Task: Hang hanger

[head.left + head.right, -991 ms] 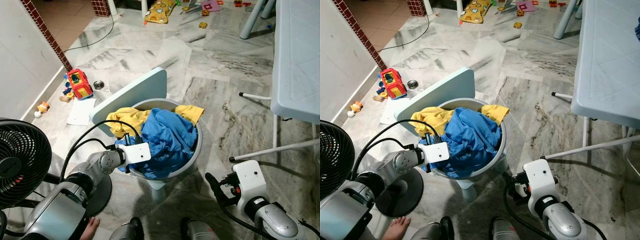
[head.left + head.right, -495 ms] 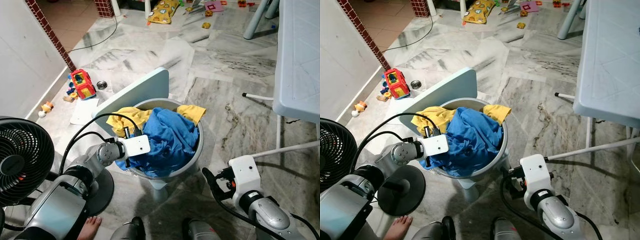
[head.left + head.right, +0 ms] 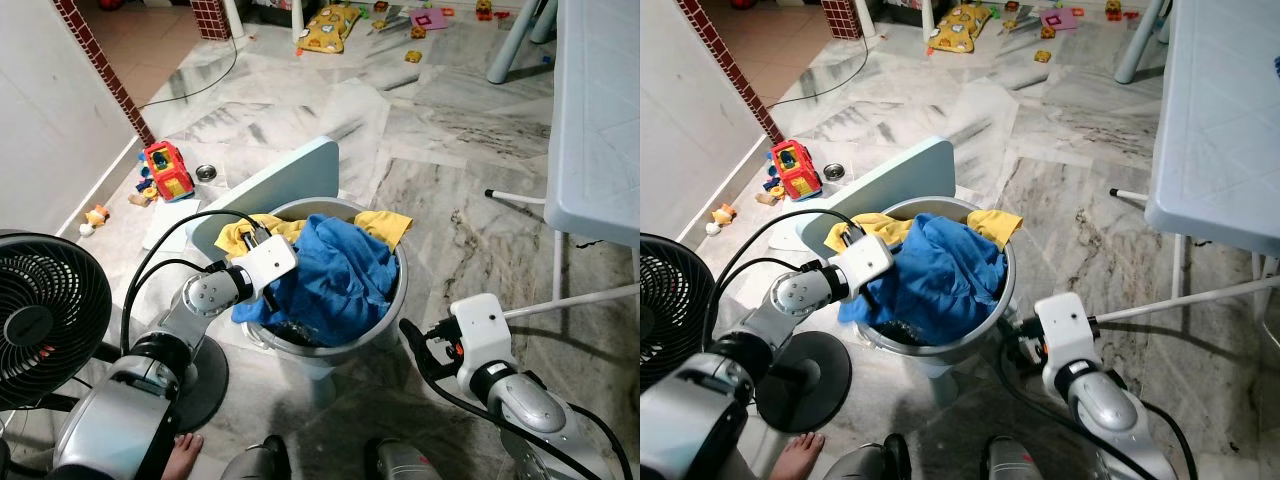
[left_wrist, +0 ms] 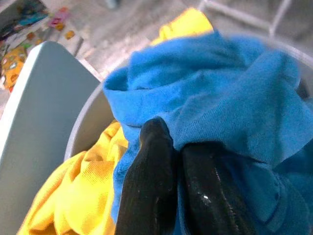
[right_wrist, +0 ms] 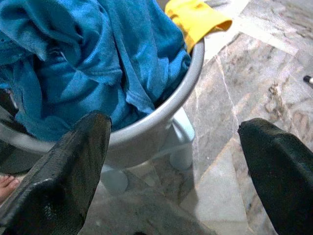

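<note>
A grey round basket (image 3: pixel 398 297) stands on a pale stool and holds a blue garment (image 3: pixel 340 270) over a yellow one (image 3: pixel 384 224). My left gripper (image 3: pixel 270 297) is at the basket's left side, shut on a fold of the blue garment (image 4: pixel 234 98) and holding that edge up off the rim. The two black fingers (image 4: pixel 151 161) press together on the cloth. My right gripper (image 3: pixel 418 348) hangs low beside the basket's right side, open, with nothing between its fingers (image 5: pixel 73 161); the basket wall (image 5: pixel 161 103) lies ahead of it.
A pale blue chair back (image 3: pixel 270 185) leans behind the basket. A black fan (image 3: pixel 45 310) stands at my left, a white table (image 3: pixel 600 110) with thin legs (image 3: pixel 560 300) at my right. Toys (image 3: pixel 165 165) lie by the wall. A bare foot (image 3: pixel 180 452) is near the fan base.
My left gripper has risen from the basket's left rim, pulling the blue garment's edge up and baring the dark inside. The right arm has edged closer to the basket.
</note>
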Available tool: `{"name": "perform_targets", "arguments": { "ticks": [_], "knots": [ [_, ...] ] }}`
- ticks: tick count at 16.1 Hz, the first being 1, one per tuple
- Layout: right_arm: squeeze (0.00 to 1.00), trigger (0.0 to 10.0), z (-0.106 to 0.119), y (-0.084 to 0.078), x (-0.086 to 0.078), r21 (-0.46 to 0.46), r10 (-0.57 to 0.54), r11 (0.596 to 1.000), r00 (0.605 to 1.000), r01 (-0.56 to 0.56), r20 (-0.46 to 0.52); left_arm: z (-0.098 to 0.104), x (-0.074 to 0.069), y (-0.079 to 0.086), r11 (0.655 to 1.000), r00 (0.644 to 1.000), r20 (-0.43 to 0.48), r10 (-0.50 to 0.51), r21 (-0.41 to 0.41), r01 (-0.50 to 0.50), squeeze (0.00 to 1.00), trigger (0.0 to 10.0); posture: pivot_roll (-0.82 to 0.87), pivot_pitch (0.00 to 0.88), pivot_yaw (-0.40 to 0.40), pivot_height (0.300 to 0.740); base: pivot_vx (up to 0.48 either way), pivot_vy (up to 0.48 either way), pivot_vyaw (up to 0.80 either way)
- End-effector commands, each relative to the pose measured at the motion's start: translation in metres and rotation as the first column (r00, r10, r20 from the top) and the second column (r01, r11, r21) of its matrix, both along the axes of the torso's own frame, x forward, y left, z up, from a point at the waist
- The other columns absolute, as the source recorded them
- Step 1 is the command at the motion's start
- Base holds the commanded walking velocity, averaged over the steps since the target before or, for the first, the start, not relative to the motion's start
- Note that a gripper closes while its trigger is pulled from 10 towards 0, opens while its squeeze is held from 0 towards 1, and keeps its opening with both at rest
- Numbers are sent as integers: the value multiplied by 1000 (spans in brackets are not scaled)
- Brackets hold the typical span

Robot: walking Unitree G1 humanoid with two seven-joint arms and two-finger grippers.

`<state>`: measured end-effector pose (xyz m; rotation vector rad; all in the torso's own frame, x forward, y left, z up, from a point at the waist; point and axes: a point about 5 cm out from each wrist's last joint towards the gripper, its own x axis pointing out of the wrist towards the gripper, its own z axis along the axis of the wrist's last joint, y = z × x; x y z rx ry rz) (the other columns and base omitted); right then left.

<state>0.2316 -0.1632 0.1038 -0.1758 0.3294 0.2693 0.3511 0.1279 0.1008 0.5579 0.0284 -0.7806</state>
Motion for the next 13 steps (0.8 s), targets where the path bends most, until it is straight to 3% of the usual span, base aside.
{"name": "perform_targets", "arguments": {
  "ticks": [1,2,3,5,7,8,10,11,12,13],
  "knots": [
    [0,10000,-4,5,0,9,25,1000,1000,-25,-11,-5,-4,6,996,998,-42,37,-83,-41,0,0,-229,132,68,740,0,0,0],
    [0,10000,-4,7,2,12,32,999,999,-32,-8,-4,-5,8,983,996,-62,69,-164,-79,0,0,-225,127,62,740,0,0,0],
    [0,10000,-5,8,4,12,35,999,999,-35,-6,-3,-5,9,949,987,-104,119,-279,-144,0,0,-214,118,49,740,0,0,0],
    [0,10000,-6,8,6,8,42,999,999,-42,-3,-3,-5,11,852,959,-214,187,-450,-267,0,0,-205,103,37,740,0,0,0],
    [0,10000,-5,6,11,2,44,999,999,-44,14,-10,-18,12,595,888,-412,202,-669,-446,0,0,-203,86,27,740,0,0,0],
    [0,10000,-5,5,12,1,42,999,999,-42,19,-15,-26,10,501,864,-473,173,-712,-491,0,0,-206,82,22,740,0,0,0],
    [0,10000,-5,4,13,-6,48,999,999,-48,20,-17,-37,3,383,826,-555,95,-746,-545,0,0,-206,80,10,740,0,0,0],
    [0,10000,-6,3,13,-9,52,999,998,-52,21,-17,-41,0,344,805,-590,51,-747,-569,0,0,-207,79,7,740,0,0,0],
    [0,10000,-6,3,13,-11,55,998,998,-54,23,-18,-45,0,334,788,-615,30,-737,-588,0,0,-209,80,7,740,0,0,0],
    [0,10000,-6,3,14,-12,56,998,998,-56,24,-19,-47,3,347,780,-624,43,-723,-597,0,0,-212,82,7,740,0,0,0]
  ]
}}
